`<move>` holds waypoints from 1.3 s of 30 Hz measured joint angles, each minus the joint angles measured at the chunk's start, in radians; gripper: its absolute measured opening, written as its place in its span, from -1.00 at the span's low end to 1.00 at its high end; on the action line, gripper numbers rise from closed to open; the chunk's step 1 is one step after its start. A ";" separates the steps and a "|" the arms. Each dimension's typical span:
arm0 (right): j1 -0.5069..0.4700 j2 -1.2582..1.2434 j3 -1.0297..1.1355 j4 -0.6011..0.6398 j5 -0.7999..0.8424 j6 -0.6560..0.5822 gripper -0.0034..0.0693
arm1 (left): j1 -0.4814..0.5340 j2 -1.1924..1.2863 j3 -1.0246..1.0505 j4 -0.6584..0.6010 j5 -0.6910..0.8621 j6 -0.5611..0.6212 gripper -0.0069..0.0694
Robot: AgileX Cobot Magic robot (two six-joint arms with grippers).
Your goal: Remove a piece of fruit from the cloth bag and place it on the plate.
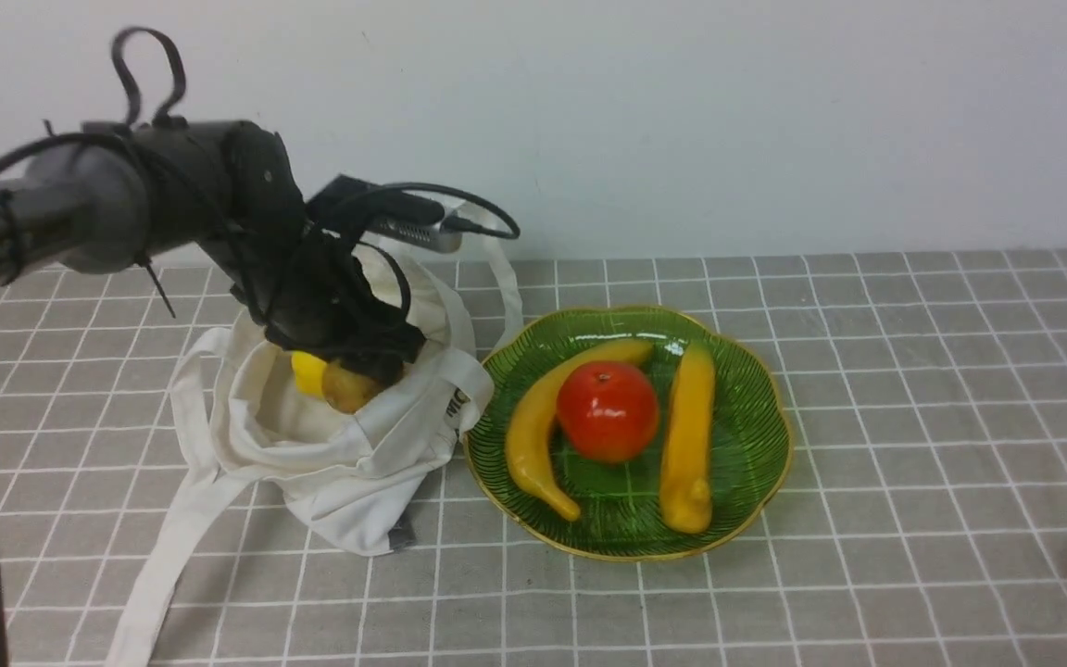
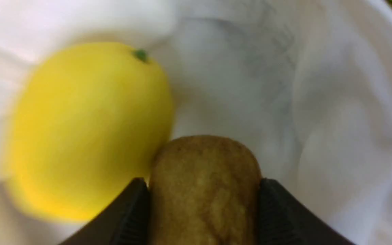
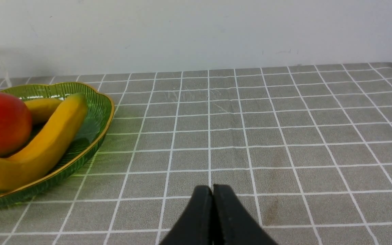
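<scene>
The cream-white cloth bag [image 1: 348,454] lies open on the table, left of the green plate [image 1: 756,408]. My left gripper [image 1: 357,366] is in the bag's mouth, shut on the brown kiwi [image 1: 348,387]; in the left wrist view the kiwi [image 2: 204,190] sits between both black fingers [image 2: 131,211], pressed on each side. The yellow lemon [image 1: 308,372] lies beside it inside the bag, and shows in the left wrist view [image 2: 87,129]. My right gripper [image 3: 212,190] is shut and empty over bare table right of the plate [image 3: 104,112]; it does not show in the front view.
The plate holds a red apple [image 1: 608,410] between two yellow bananas [image 1: 543,421] [image 1: 689,435]. The bag's long handles trail toward the front left [image 1: 158,565] and toward the back wall [image 1: 506,278]. A grey checked cloth [image 1: 941,445] covers the table.
</scene>
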 joint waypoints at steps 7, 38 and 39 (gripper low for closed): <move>0.000 0.000 0.000 0.000 0.000 0.000 -0.95 | 0.000 -0.190 0.000 0.147 0.133 -0.115 0.13; 0.000 0.000 0.000 0.000 0.000 0.000 -0.95 | -0.374 0.009 0.001 -0.204 -0.072 -0.155 0.52; 0.000 0.000 0.000 0.000 0.000 0.000 -0.95 | -0.374 0.010 0.001 -0.204 -0.074 -0.155 0.59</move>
